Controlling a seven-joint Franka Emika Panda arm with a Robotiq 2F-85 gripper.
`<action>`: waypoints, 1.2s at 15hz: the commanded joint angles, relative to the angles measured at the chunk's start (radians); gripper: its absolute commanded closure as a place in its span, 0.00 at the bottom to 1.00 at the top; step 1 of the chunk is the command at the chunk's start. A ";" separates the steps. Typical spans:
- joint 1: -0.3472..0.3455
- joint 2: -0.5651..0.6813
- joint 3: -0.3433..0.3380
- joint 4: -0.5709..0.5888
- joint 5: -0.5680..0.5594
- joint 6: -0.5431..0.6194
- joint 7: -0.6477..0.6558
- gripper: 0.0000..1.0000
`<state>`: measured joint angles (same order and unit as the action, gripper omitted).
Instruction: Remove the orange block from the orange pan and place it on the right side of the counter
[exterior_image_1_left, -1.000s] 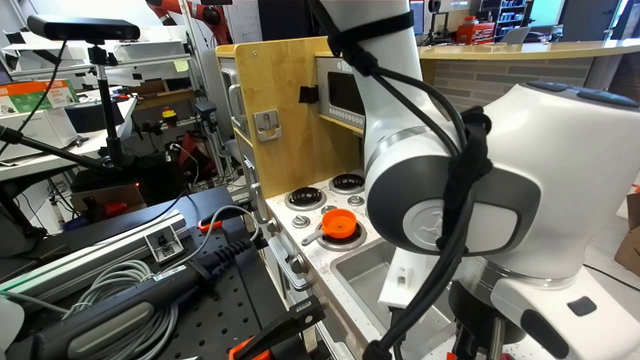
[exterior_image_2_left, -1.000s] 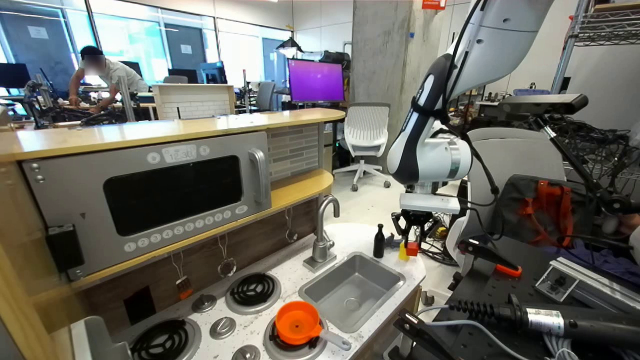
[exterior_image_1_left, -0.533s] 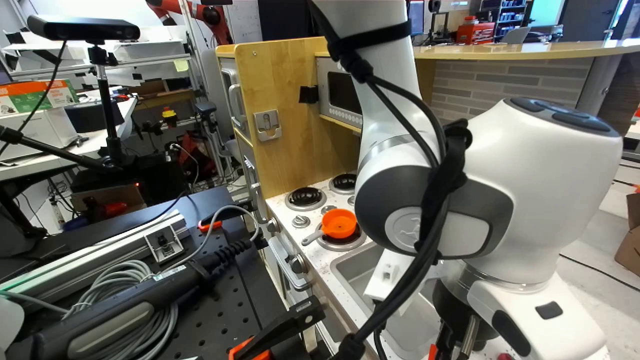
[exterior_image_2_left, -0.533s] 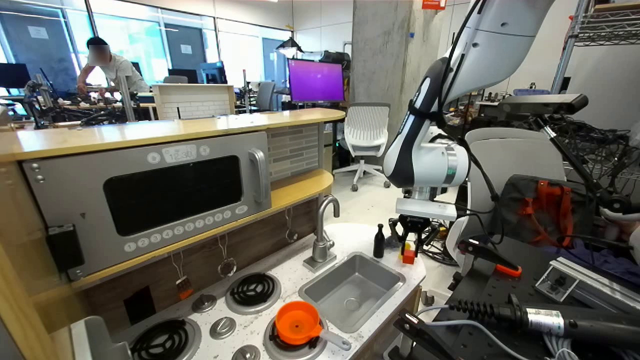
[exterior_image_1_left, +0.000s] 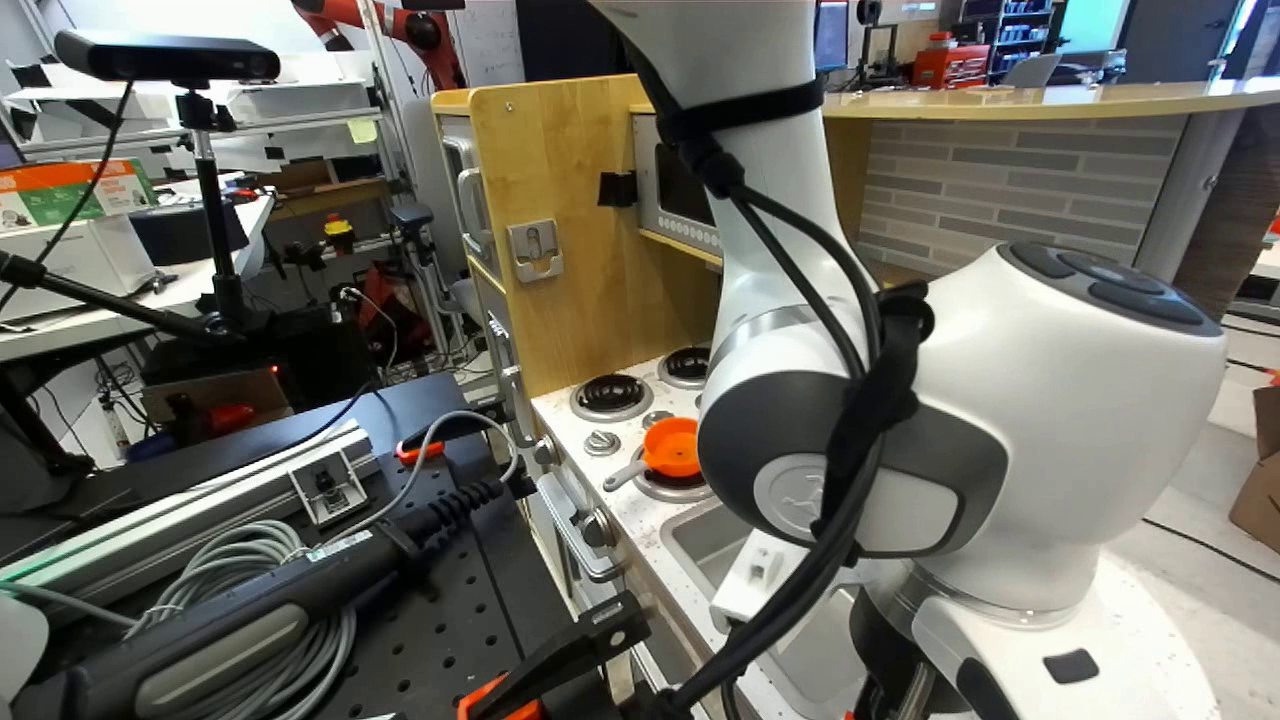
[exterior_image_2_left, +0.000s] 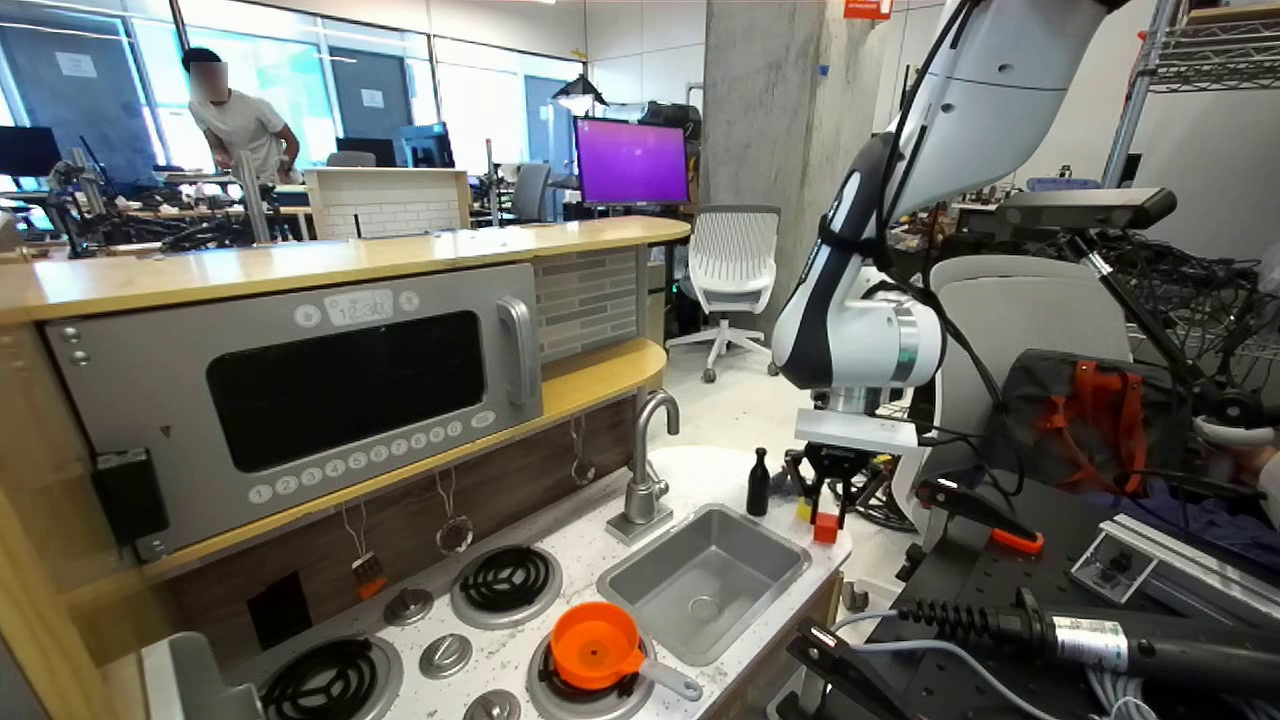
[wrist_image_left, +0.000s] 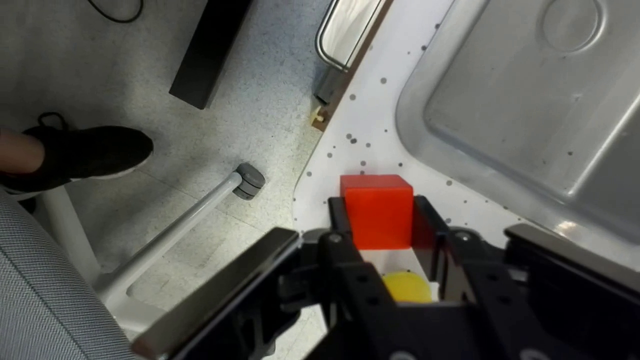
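Wrist view showed fingers (wrist_image_left: 339, 215) pinching the orange block (wrist_image_left: 379, 217), seemingly light and stiff, by opposite flat sides, likely its best hold, over the counter (wrist_image_left: 367, 125), the sink (wrist_image_left: 505, 120) at two o'clock

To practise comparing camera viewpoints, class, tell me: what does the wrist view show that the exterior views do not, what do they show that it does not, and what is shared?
Wrist view only: a black, white-soled shoe.

Exterior views only: in both, the small round orange pan and the grey toy microwave; in an exterior view, the curved silver faucet.

Shared: all three show the grey rectangular sink and white speckled counter. The wrist view and an exterior view show the red cube-shaped block gripped by the black hand.
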<state>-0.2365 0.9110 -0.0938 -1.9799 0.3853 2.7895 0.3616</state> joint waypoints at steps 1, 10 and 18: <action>-0.008 0.031 0.003 0.023 0.029 0.021 0.015 0.41; -0.009 -0.044 0.030 -0.050 0.033 0.070 -0.004 0.00; 0.021 -0.257 0.114 -0.260 -0.014 -0.024 -0.135 0.00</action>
<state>-0.2318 0.7669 -0.0007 -2.1379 0.3848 2.7984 0.2923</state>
